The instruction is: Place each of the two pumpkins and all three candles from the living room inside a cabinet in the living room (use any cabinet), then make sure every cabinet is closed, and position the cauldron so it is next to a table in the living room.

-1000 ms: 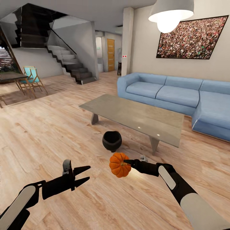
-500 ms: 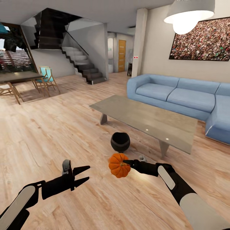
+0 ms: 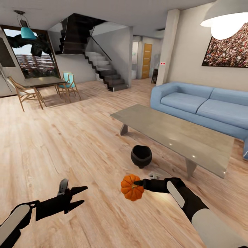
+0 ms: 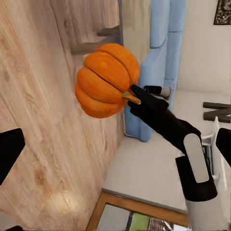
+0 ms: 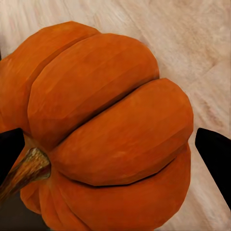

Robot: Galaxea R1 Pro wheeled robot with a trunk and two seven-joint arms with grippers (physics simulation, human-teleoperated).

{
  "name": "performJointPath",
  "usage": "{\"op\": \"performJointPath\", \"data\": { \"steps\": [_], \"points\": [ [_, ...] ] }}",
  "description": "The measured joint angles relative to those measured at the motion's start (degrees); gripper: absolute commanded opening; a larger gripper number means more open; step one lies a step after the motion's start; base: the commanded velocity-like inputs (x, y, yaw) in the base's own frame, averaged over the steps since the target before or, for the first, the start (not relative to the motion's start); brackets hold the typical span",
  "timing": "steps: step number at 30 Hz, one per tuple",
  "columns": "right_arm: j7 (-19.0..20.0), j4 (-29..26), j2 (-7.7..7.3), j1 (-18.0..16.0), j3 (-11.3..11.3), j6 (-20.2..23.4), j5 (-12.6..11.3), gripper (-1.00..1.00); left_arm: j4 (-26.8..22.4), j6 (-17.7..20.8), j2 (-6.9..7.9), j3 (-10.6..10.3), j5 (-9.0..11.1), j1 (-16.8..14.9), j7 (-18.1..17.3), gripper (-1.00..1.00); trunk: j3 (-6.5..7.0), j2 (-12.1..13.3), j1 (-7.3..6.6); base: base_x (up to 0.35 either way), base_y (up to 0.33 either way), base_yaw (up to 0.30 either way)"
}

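Above the floor (image 3: 51, 137), R gripper (image 3: 135, 183) pinches the pumpkin (image 3: 132, 187) mid-air, cauldron (image 3: 141, 156) at its 12 o'clock by the table (image 3: 172, 132). L gripper (image 3: 80, 196), at pumpkin's 9 o'clock, fingers spread, holding nothing.

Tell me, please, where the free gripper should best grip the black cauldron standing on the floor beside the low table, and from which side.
Probably the rim of the cauldron, coming from above with one finger inside the mouth. It stands upright with its wide mouth open upward, and its bulging sides look too broad for the open left gripper.
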Motion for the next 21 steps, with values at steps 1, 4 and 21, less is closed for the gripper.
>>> {"op": "performJointPath", "data": {
  "steps": [1,4,21],
  "points": [
    [-0.08,-0.01,0.03,0.01,0.0,0.0,0.03,-1.0,0.86,-0.03,0.5,0.01,-0.05,0.0,0.01,1.0,0.18,0.4,-0.22,0.0,0.0,0.269],
    [-0.34,-0.03,0.13,-0.01,0.02,-0.14,0.29,-1.0,7.56,-0.33,3.22,0.07,-2.21,-0.01,-0.06,1.0,0.72,1.6,-0.88,0.0,0.0,0.269],
    [-0.31,1.04,0.25,0.74,0.06,-9.28,5.83,-1.0,18.08,-8.48,1.96,4.77,-19.66,-0.01,-0.98,1.0,3.77,8.42,-4.61,0.0,0.0,0.269]
  ]
}}
